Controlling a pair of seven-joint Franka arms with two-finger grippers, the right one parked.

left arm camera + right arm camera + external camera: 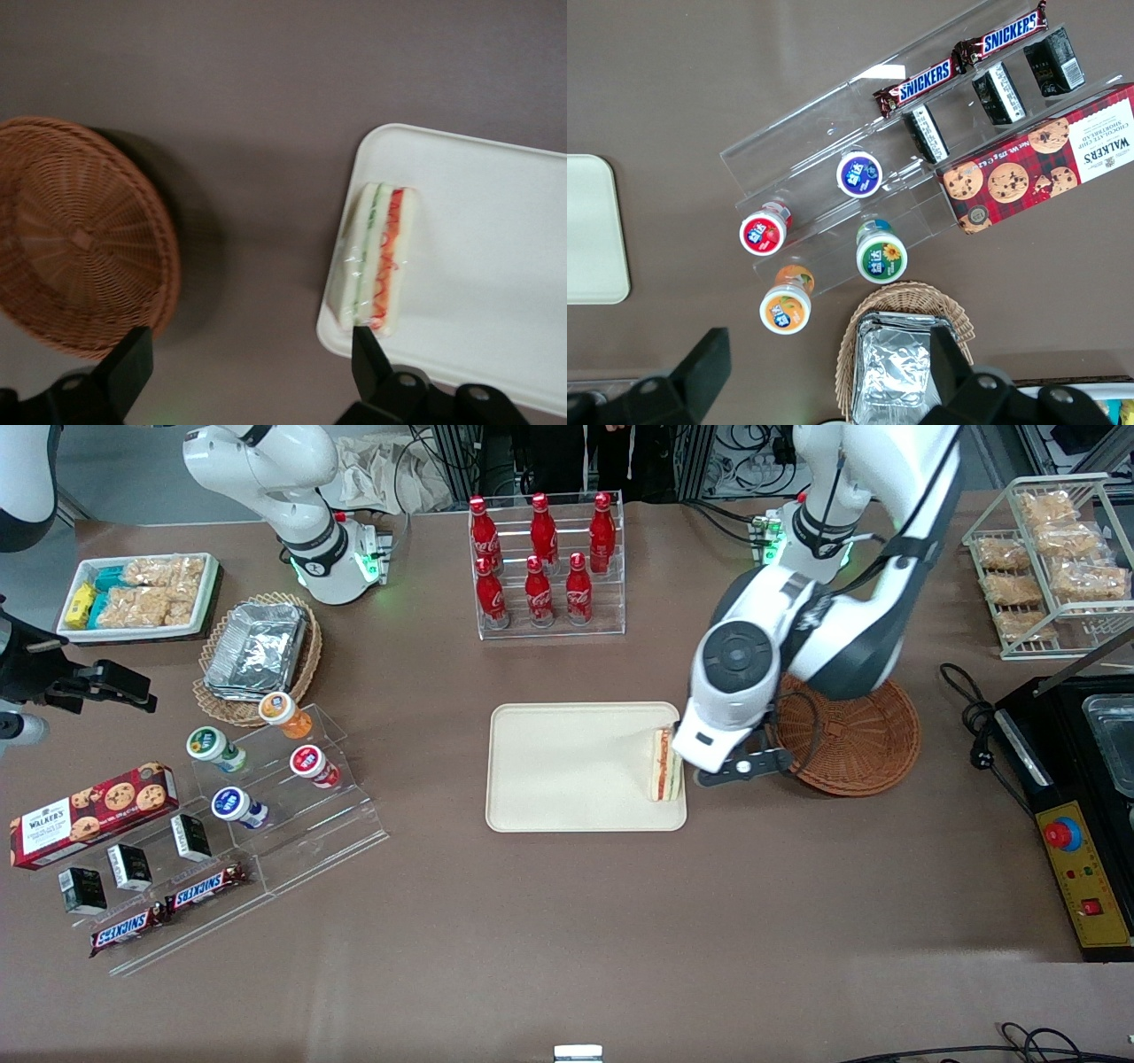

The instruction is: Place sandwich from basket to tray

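A brown matte table [567,921] carries the whole scene. The sandwich [665,765] stands on its edge on the cream tray [567,771], at the tray's end nearest the working arm, its red, orange and green filling layers facing up and a clear film around it. In the left wrist view the sandwich [377,257] sits just inside the tray's [496,257] rounded rim. The gripper [709,766] hangs above that end of the tray, between the sandwich and the reddish-brown basket [855,735]; its jaws are apart and hold nothing, one fingertip [131,354] near the basket [80,239] and the other beside the sandwich. The basket lies on the table just beside the tray, toward the working arm's end, partly hidden by the arm in the front view.

Farther from the front camera than the tray, a clear rack holds six red cola bottles [540,558]. Toward the parked arm's end lie a tan wicker basket with foil trays [257,651], a white tray of snack packets [137,593], a clear stepped stand with small round-lidded cups [266,757], a red biscuit box [93,802] and two chocolate bars [168,908]. Toward the working arm's end stand a wire rack of bagged snacks [1050,558] and a black appliance with a yellow control panel [1081,868]. Cables and equipment frames line the table's edge farthest from the front camera.
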